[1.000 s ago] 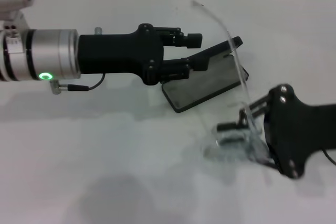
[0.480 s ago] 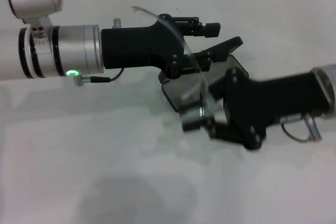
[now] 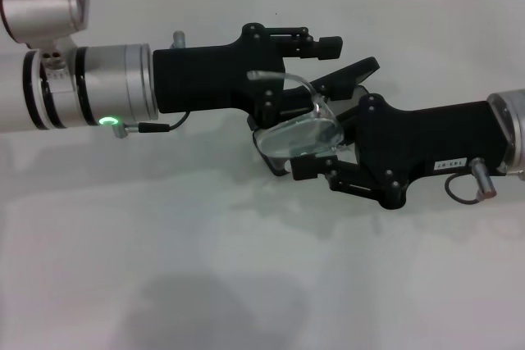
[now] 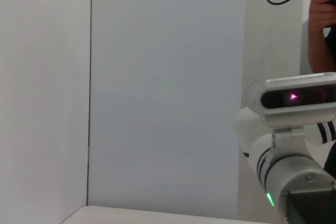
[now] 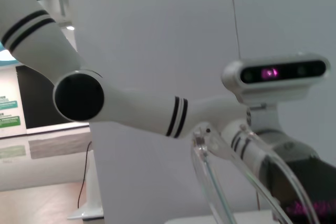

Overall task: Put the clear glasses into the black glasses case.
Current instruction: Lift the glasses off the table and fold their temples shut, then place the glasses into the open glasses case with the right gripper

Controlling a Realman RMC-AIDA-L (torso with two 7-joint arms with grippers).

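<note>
The black glasses case (image 3: 355, 73) lies open mid-table, its lid raised toward the far right. Its base is mostly covered. My right gripper (image 3: 321, 157) reaches in from the right, shut on the clear glasses (image 3: 302, 134). It holds them lens-down right over the case's base, with one clear temple (image 3: 279, 77) arching up to the left. That temple (image 5: 239, 182) also crosses the right wrist view. My left gripper (image 3: 308, 71) comes in from the left at the case's far side, open, its lower finger well above the case by the lid.
The white table (image 3: 164, 243) runs to a tiled wall at the back. The two black gripper bodies crowd together above the case. The left wrist view shows a wall, the other arm's wrist camera (image 4: 294, 97) and part of a person.
My right gripper has carried the glasses left, from the front right of the table to over the case, and laid them lower and flatter. The left arm shifted slightly right.
</note>
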